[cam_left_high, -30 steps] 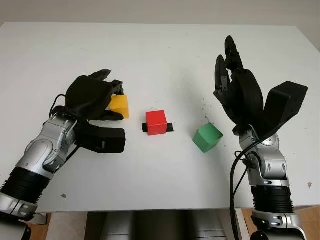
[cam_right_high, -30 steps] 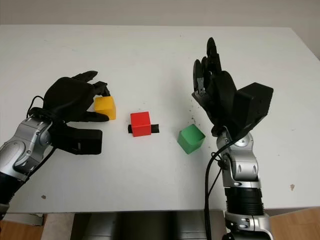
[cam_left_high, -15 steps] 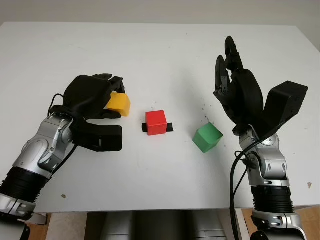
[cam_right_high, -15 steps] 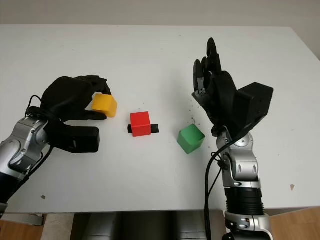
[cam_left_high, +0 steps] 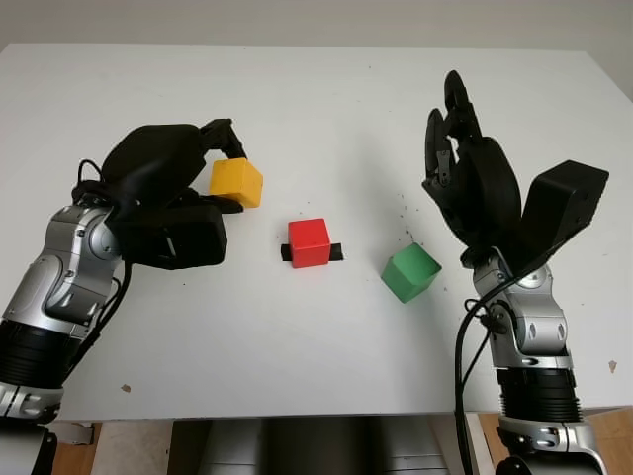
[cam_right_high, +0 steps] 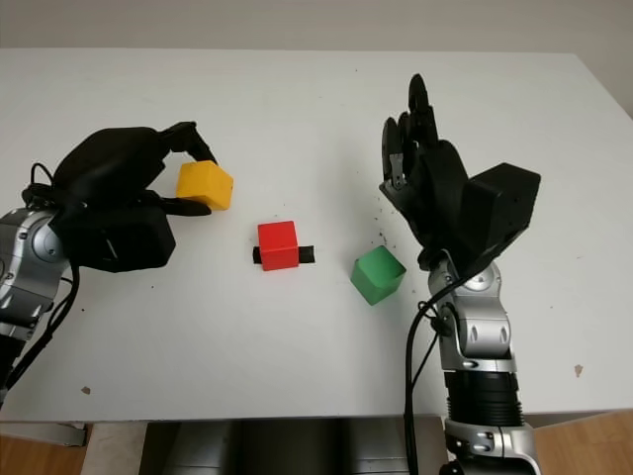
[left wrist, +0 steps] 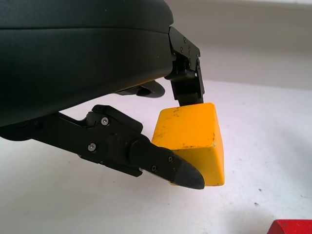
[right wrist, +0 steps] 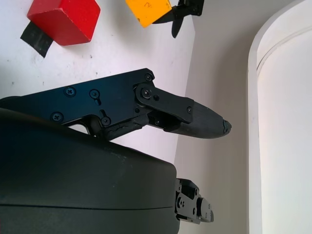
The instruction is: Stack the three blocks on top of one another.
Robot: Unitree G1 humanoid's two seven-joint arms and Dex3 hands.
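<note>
Yellow block sat pinched in your left hand above the table, left of the red block and green block; your right hand, holding nothing, hovered beyond the green one, nothing stacked.

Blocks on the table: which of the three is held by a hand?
The yellow block, pinched in the left hand. The red block and green block sit free on the table.

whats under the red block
A black strip lies on the white table under the red block, its ends poking out on both sides. Its middle is covered by the block, so whether it is one piece cannot be seen.
</note>
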